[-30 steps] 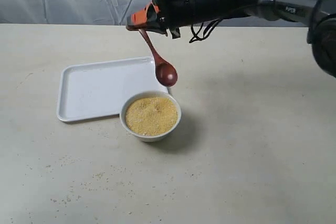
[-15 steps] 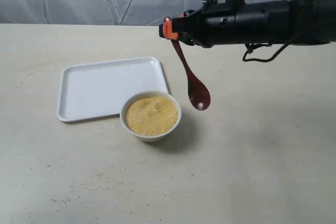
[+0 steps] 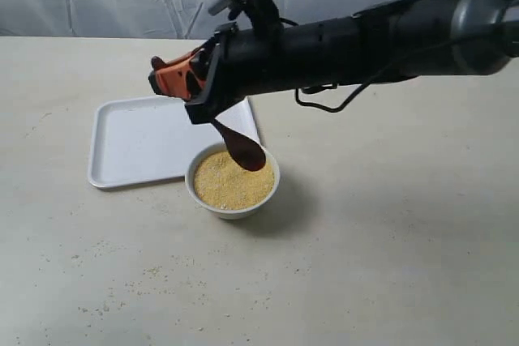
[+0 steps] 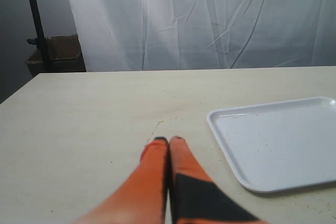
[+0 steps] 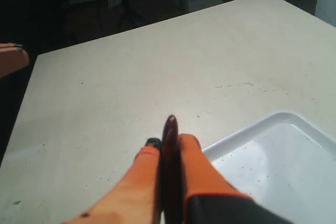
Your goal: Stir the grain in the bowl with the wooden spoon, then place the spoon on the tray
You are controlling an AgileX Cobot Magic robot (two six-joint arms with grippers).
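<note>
Pale cloth hung behind a beige table [image 3: 389,249], and scattered grains dotted the tabletop at the lower left of the exterior view. Near the centre of that view sat the bowl [image 3: 233,210], its grain [image 3: 227,185] heaped close to the rim. It touched, or nearly touched, the near right corner of the tray [image 3: 146,147], which lay left of centre.

The right gripper [image 3: 159,77] reached across from the right, above the tray. Its jaws pinched the spoon [image 3: 245,151] close to the handle's end, as the right wrist view showed. The spoon head hung tilted over the bowl's far right part, at or just above the grain; contact could not be told.

The left gripper [image 4: 168,141] was out of the exterior view, well above bare table beside the tray, jaws pressed together on nothing.

The spoon looked light and stiff, but its gloss suggested a slippery hold. Gripped so far from the head, it would likely swivel in the pinch if dragged hard. The grain was loose and would probably spill over the rim with deep or quick strokes. The bowl seemed light enough to slide.
</note>
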